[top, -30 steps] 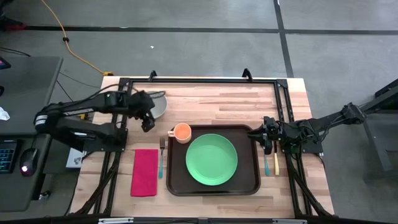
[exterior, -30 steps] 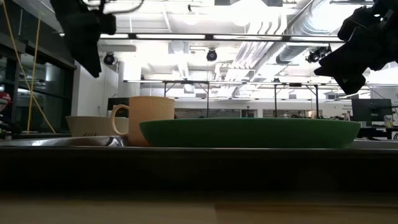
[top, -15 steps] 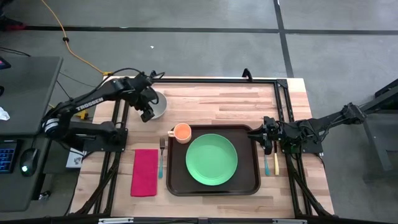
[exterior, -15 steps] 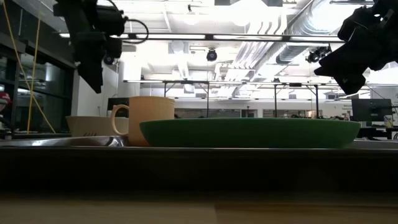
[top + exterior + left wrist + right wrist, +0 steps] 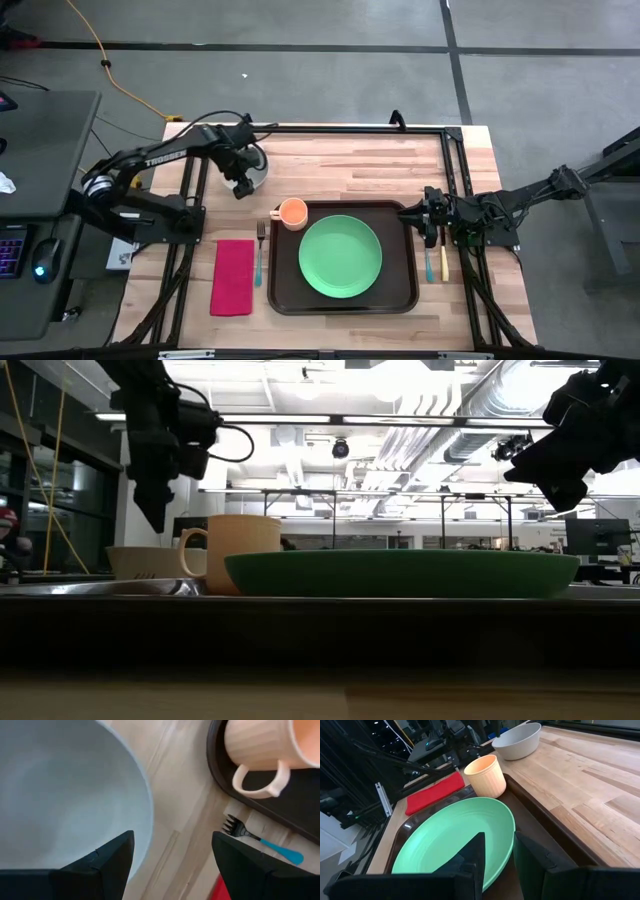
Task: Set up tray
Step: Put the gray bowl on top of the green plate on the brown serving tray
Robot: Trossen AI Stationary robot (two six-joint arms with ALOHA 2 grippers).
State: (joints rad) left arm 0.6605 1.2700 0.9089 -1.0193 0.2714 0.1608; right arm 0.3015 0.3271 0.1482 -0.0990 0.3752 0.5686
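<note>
The tray (image 5: 343,257) is sitting on the near middle of the table (image 5: 400,165), long side toward the front edge, squarely between the two arms so either can reach it; the green plate (image 5: 340,257) is filling its centre, and the orange mug (image 5: 292,212) is standing on its far left corner with the handle pointing left, which leaves room around the plate for more pieces. The left gripper (image 5: 240,187) is hanging over the grey bowl (image 5: 250,168) at the far left of the table, well apart from the tray; its fingers are spread wide and holding nothing, and in the left wrist view they are straddling the bowl's rim, one finger over the inside and one over the wood outside, which looks like a lineup for a rim pinch to carry the bowl across. The right gripper (image 5: 427,222) is waiting just off the tray's right edge, jaws only narrowly parted and empty, staying clear of the left arm's path. The fork (image 5: 259,252) with the blue handle is lying on the wood just left of the tray, the red napkin (image 5: 233,276) beside it farther left, and a yellow-handled utensil (image 5: 444,262) is lying by the right side near the idle arm; these seem staged as a place setting around the tray.
</note>
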